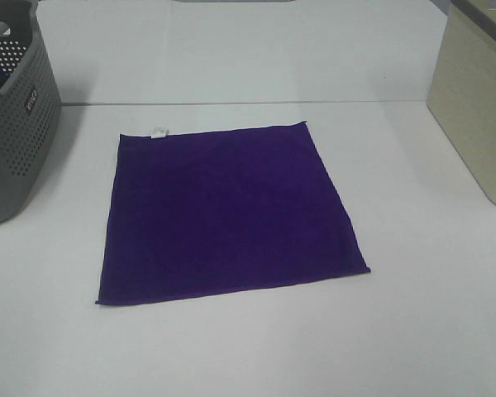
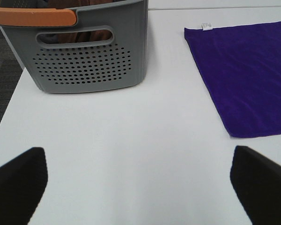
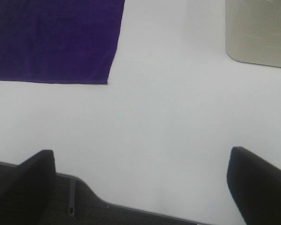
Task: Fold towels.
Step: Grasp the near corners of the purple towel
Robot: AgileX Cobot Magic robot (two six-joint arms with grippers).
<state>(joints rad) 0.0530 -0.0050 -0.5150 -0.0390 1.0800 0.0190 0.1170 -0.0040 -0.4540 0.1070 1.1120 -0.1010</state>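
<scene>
The deep purple towel (image 1: pixel 227 211) lies flat and spread out in the middle of the white table (image 1: pixel 422 331), with a small white tag (image 1: pixel 159 131) on its far edge. Neither arm shows in the exterior high view. In the left wrist view my left gripper (image 2: pixel 138 187) is open and empty, over bare table near the towel's front left corner (image 2: pixel 239 133). In the right wrist view my right gripper (image 3: pixel 140 185) is open and empty, near the table's front edge, back from the towel's front right corner (image 3: pixel 103 79).
A grey perforated basket (image 1: pixel 12 124) stands at the far left; in the left wrist view (image 2: pixel 91 51) it has an orange handle (image 2: pixel 33 16) and brown cloth inside. A beige bin (image 1: pixel 479 99) stands at the far right, also in the right wrist view (image 3: pixel 257 33).
</scene>
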